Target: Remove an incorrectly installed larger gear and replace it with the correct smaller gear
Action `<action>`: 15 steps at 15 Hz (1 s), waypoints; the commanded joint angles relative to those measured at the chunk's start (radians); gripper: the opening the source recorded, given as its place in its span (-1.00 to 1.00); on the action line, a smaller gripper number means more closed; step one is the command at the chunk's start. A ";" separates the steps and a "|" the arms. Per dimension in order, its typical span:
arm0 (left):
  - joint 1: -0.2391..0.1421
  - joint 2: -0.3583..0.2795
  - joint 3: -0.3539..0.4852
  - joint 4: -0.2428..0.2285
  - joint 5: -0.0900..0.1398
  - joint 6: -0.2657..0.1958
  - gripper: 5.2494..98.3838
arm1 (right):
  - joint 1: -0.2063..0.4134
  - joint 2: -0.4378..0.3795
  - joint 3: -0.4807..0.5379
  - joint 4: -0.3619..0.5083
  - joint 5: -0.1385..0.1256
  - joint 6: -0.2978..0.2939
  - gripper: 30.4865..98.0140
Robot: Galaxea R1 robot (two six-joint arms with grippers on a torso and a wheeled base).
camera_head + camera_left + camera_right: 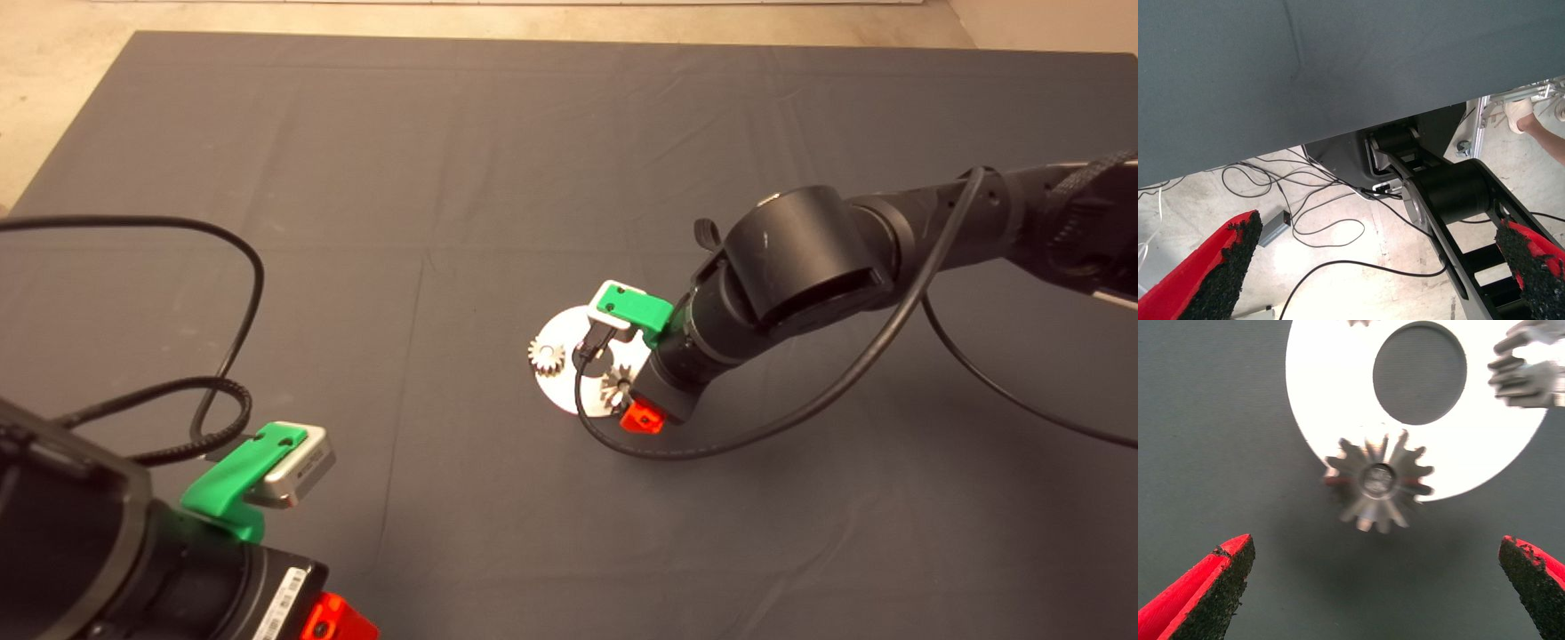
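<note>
My left gripper [1371,267] is parked at the near-left corner of the mat [533,133], well away from the white disc [569,342], fingers spread wide w/ nothing between them; its wrist cam just shows the mat edge, floor w/ cables and a person's foot [1519,113] past the mat. Moving right to the disc: it's a flat white ring w/ a big centre hole, sitting mid-mat. A small silvery gear [546,356] sits on its left rim. My right gripper [1371,587] hangs right over the disc's near-right edge, fingers [1211,593] wide apart, holding nothing. Between them, a bit further out, is the larger gear [1378,482], silvery w/ flaring teeth, sitting on the disc rim and poking over the edge onto the mat. Another gear [1528,373] sits on the disc's rim further round, can't tell which kind, only partly in view.
</note>
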 commanded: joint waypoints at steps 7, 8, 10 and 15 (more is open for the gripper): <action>-0.009 -0.001 0.017 -0.016 0.001 -0.005 0.84 | -0.023 0.050 -0.043 -0.109 -0.127 0.015 0.97; -0.009 -0.001 0.017 -0.016 0.001 -0.005 0.84 | -0.026 0.051 -0.054 -0.116 -0.127 0.007 0.97; -0.009 -0.001 0.016 -0.016 0.001 -0.005 0.84 | -0.033 0.056 -0.077 -0.125 -0.127 0.001 0.97; -0.009 -0.001 0.017 -0.016 -0.001 -0.005 0.84 | -0.063 0.059 -0.117 -0.159 -0.127 -0.012 0.97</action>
